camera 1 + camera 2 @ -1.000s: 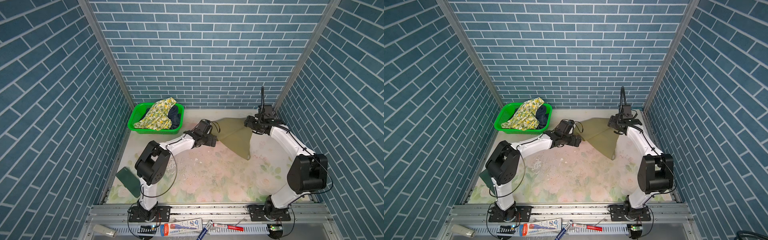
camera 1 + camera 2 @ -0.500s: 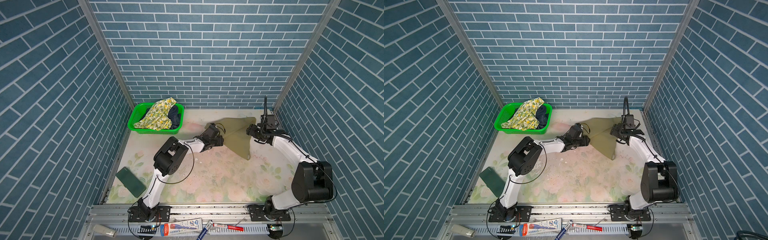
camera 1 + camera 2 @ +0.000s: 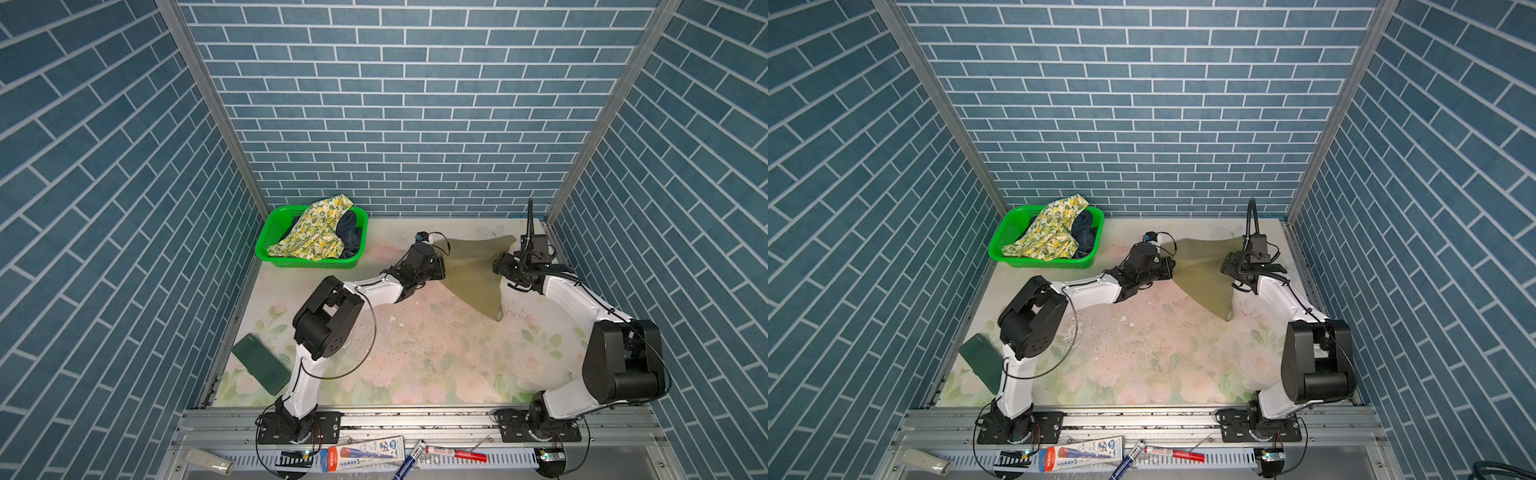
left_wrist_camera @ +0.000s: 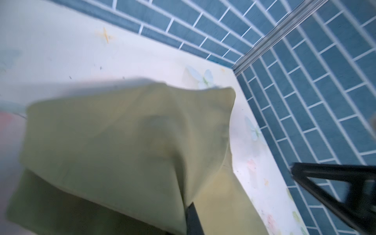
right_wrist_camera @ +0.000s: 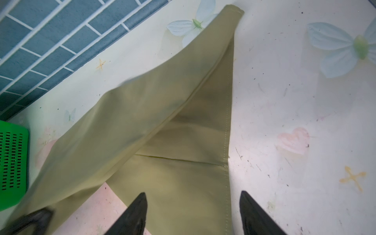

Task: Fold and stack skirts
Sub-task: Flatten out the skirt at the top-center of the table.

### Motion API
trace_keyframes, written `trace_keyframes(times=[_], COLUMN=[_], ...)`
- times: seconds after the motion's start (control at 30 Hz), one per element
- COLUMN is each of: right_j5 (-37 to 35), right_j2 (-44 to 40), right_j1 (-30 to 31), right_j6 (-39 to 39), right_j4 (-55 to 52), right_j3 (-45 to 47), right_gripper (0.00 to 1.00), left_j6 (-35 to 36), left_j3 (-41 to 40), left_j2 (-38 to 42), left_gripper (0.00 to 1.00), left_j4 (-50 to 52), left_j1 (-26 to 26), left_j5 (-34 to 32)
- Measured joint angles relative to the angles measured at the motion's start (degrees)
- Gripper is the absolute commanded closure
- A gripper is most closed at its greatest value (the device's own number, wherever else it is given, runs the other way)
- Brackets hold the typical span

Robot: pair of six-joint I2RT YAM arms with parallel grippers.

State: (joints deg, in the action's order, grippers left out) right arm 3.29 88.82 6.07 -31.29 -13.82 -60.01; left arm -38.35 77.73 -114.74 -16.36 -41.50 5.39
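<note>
Two arms are working on the olive skirt [image 3: 473, 274], which is lying on the counter [image 3: 415, 353] near the back wall, between them. A second ago the left end effector [image 3: 441, 268] was wide open and off to the side of the cloth. Now it is pinching the skirt's edge, shut tight on it, and the left wrist view is showing a flap of cloth lifting up. The right end effector [image 5: 193, 193] is staying open, with the skirt's stitched hem lying between its fingers [image 5: 138, 211] but not pinched. So I think the first fold is just starting. The lemon skirt [image 3: 316, 232] and the navy skirt [image 3: 352, 235] are still waiting in the green basket [image 3: 266, 249], so most of the job is still to do.
</note>
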Motion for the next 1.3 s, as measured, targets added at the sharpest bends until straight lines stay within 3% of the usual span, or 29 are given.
trace_keyframes(times=[0.23,0.5,0.8,1.13,1.23,1.3], right_j5=[3.2,4.8,6.6,10.7,11.4,11.6], right_j2=[8.0,9.8,9.8,11.3,12.0,12.4], right_j1=[-2.0,-3.6,-7.6,-7.7,-7.7,-7.8], right_j6=[-2.0,-5.7,-9.9,-14.9,-16.1,-17.0], right_j4=[2.2,3.1,3.7,7.3,9.0,10.1], right_j3=[-3.2,-4.4,0.1,4.7,5.1,5.4], right_gripper=[0.29,0.31,0.36,0.40,0.46,0.57], left_j6=[1.5,1.5,1.6,1.7,1.7,1.7], left_j3=[-9.8,-21.1,-22.1,-22.1,-22.1,-22.1], left_j2=[11.0,13.0,13.0,13.0,13.2,13.3], left_gripper=[1.00,1.00,1.00,1.00,1.00,1.00], left_j4=[1.2,2.8,2.6,2.6,2.7,2.7], left_j1=[2.6,6.1,6.7,6.7,6.7,6.7], left_j5=[0.7,1.2,1.6,1.6,1.6,1.6])
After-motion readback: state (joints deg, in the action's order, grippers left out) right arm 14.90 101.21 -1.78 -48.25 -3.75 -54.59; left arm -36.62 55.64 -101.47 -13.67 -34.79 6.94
